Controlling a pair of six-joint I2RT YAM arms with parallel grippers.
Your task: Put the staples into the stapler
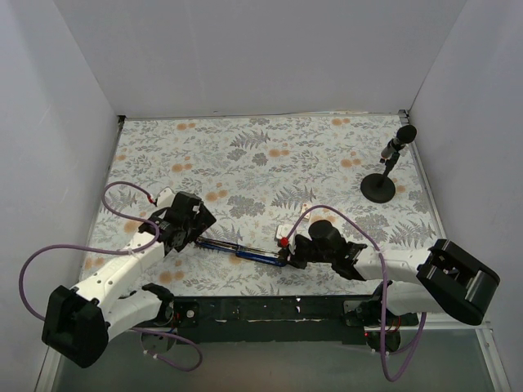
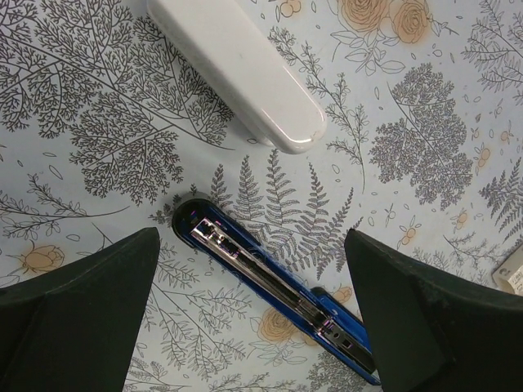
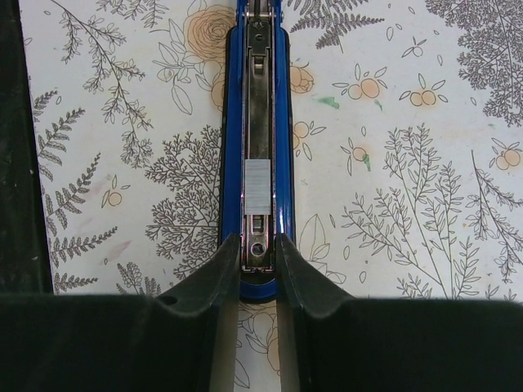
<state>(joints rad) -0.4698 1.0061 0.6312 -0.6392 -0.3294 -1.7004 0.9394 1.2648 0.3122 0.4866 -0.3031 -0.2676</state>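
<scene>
A pale grey staple strip (image 3: 257, 187) lies in the silvery rail of the bright blue stapler (image 3: 283, 122) on the floral worktop (image 3: 409, 163). The left end effector (image 2: 252, 245) gapes wide above it. The right end effector (image 3: 257, 243) is narrow at its end, and whether it grips cannot be told.

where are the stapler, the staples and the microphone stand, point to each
stapler (image 3: 283, 122): right wrist view, on its blue side wall.
staples (image 3: 258, 187): right wrist view, middle of the pale block lying in the metal rail.
microphone stand (image 1: 377, 189): top external view, on its round black base.
</scene>
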